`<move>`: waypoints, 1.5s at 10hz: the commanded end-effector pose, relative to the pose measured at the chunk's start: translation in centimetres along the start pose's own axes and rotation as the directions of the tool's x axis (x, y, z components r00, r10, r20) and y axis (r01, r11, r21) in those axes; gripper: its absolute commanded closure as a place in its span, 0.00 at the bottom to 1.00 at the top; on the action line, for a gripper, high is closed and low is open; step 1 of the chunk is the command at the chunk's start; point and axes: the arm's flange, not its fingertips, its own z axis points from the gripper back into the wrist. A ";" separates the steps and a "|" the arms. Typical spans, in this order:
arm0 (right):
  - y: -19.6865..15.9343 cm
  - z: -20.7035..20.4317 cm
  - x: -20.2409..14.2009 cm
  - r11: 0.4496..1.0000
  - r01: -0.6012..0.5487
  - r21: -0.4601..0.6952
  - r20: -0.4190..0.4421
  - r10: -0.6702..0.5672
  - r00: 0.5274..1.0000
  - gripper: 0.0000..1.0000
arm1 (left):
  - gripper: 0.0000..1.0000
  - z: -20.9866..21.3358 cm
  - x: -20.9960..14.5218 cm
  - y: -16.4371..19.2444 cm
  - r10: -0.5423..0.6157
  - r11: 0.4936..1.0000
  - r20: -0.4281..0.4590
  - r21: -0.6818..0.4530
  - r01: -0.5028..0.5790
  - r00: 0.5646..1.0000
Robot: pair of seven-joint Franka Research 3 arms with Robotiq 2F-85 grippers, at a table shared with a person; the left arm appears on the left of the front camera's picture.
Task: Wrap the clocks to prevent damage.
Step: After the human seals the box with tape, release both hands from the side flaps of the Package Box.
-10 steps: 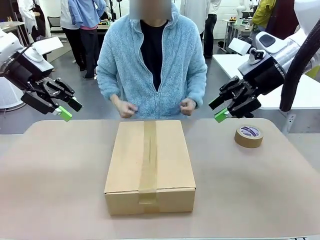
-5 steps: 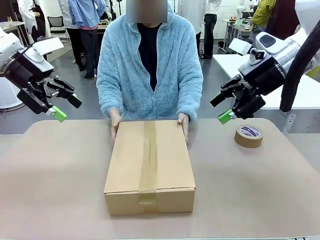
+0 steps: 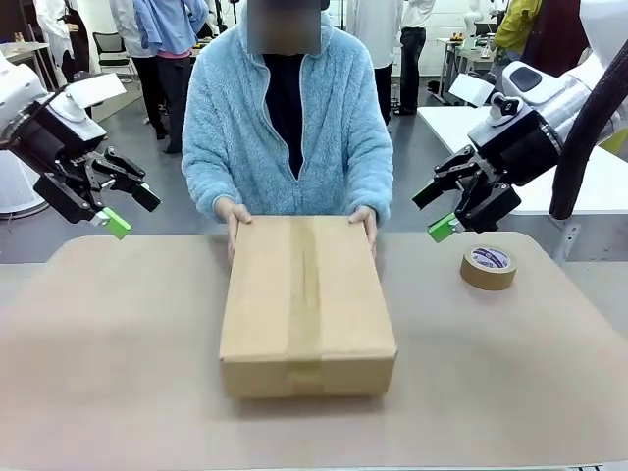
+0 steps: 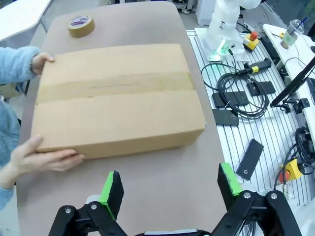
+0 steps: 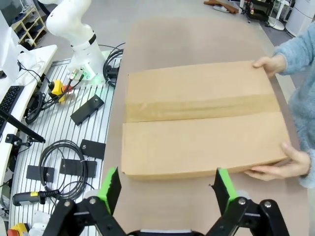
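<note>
The clocks are hidden from view. A taped brown cardboard box (image 3: 307, 299) sits in the middle of the table, its far end held by the person's two hands (image 3: 235, 213) and raised a little. My left gripper (image 3: 132, 211) hangs open in the air off the table's far left corner, well away from the box. My right gripper (image 3: 432, 212) hangs open at the far right, above the table's edge. The left wrist view looks down between its open gripper (image 4: 171, 186) at the box (image 4: 118, 93); the right wrist view has its open gripper (image 5: 167, 184) before the box (image 5: 202, 118).
A brown tape roll (image 3: 489, 266) lies flat on the table's right side, below my right gripper, and shows too in the left wrist view (image 4: 81, 26). The tan table (image 3: 118, 343) has bare room left and right of the box. Cables and parts lie on the slatted bench (image 5: 64, 147).
The person's hands dropped from the chest onto the box's far corners, then lifted and shifted the box slightly right. Both grippers' fingers spread wider early on; the arms stayed put.
</note>
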 end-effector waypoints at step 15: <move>-0.7 6.8 -11.2 0.985 0.171 0.030 0.604 -0.154 0.782 0.00 | 0.00 6.4 -6.9 -0.5 -0.024 0.962 0.517 0.246 -0.121 0.856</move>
